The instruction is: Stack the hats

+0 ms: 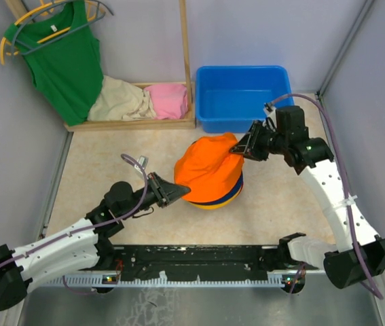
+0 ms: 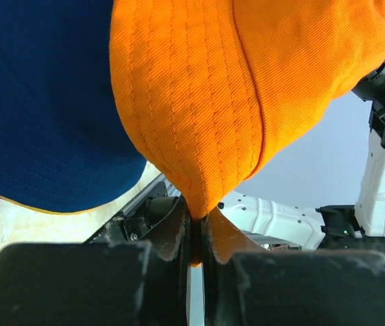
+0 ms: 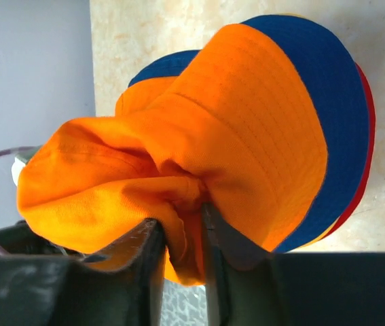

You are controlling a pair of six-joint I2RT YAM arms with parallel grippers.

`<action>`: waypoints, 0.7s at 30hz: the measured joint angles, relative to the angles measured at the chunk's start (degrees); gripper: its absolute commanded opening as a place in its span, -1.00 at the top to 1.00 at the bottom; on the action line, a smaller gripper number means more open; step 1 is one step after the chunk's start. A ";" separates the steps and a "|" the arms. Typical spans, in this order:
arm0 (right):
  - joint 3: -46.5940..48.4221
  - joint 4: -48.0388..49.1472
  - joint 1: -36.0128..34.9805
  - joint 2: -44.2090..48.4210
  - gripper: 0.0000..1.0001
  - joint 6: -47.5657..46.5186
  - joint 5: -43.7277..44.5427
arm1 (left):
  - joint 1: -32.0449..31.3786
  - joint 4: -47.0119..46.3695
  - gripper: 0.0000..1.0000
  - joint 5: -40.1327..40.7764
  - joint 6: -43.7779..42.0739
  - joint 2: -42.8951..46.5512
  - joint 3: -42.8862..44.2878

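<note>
The left gripper (image 1: 174, 192) pinches the bright orange hat (image 1: 209, 170) at its 8 o'clock edge and the right gripper (image 1: 241, 146) clamps bunched cloth at 2 o'clock, so the hat stretches between them, draped over the stack (image 1: 214, 202) mid-tabletop (image 1: 280, 204).

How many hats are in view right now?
4, all stacked together: the bright orange hat on top, the navy hat under it, and the yellow-orange hat and red hat showing only as edges beneath. More could be hidden inside.
</note>
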State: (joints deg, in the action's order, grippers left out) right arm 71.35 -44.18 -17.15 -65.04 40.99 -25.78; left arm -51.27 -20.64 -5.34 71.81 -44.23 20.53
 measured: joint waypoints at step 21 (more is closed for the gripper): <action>1.36 3.93 0.17 4.50 -0.63 -5.79 5.53 | 0.04 -0.28 0.70 8.15 -2.21 -3.13 -0.63</action>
State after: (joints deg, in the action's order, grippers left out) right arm 72.71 -40.25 -16.97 -60.53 35.20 -20.25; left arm -51.22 -20.93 2.81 69.60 -47.35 19.90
